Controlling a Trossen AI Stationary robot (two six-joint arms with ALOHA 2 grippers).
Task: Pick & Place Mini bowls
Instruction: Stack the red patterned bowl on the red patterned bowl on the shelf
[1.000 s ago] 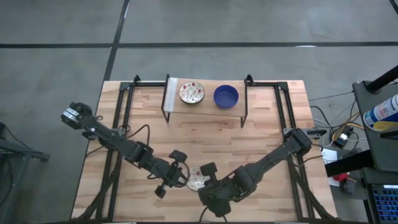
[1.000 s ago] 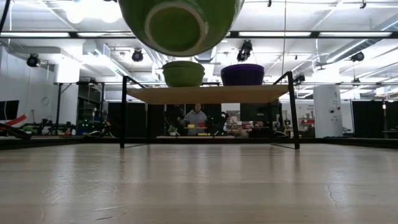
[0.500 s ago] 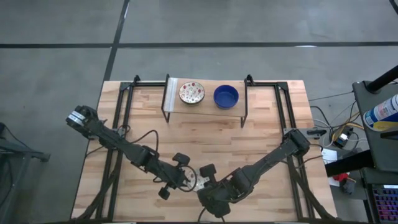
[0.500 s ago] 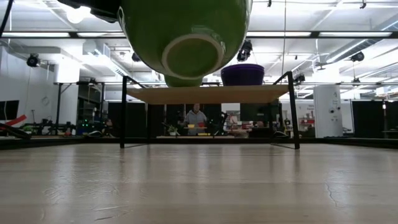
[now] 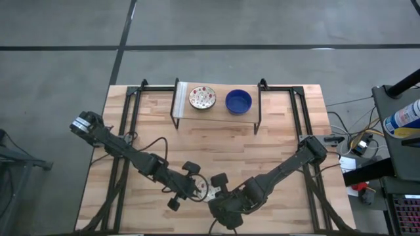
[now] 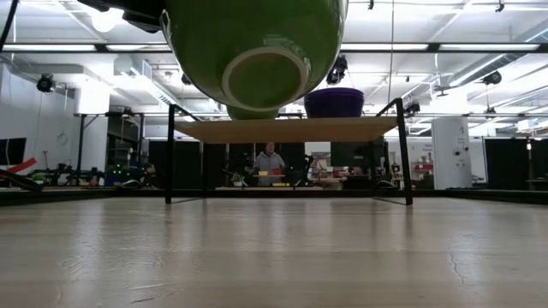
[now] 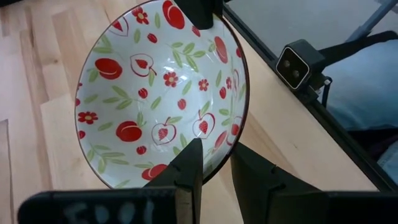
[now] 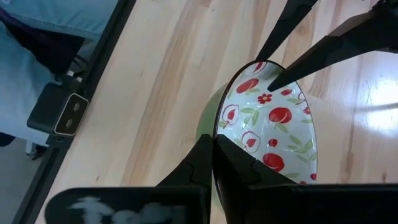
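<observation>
Both arms meet at the near edge of the wooden table [image 5: 275,141], and between them hangs a small round bowl, cream-white inside with red fruit and green leaves and green on the outside [image 7: 163,93]. The left gripper [image 7: 214,165] is at one side of its rim, one finger inside the bowl and one outside, jaws not yet closed on the wall. Opposite, the right gripper [image 8: 213,165] has its fingers clamped tight on the other side of the rim, so the bowl is held by the right one alone. From table height the bowl's green underside and pale foot ring [image 6: 257,51] sit well clear of the tabletop, tilted. It holds nothing inside. At the far end of the table stands a low wooden shelf on black metal legs [image 5: 186,113]. On it rest a second cream-white patterned bowl [image 5: 202,98] and, just beside it but apart, a solid cobalt blue round bowl [image 5: 238,101]. Both shelf bowls sit upright with nothing in them. A person [image 6: 270,161] shows in the room far behind the shelf.
</observation>
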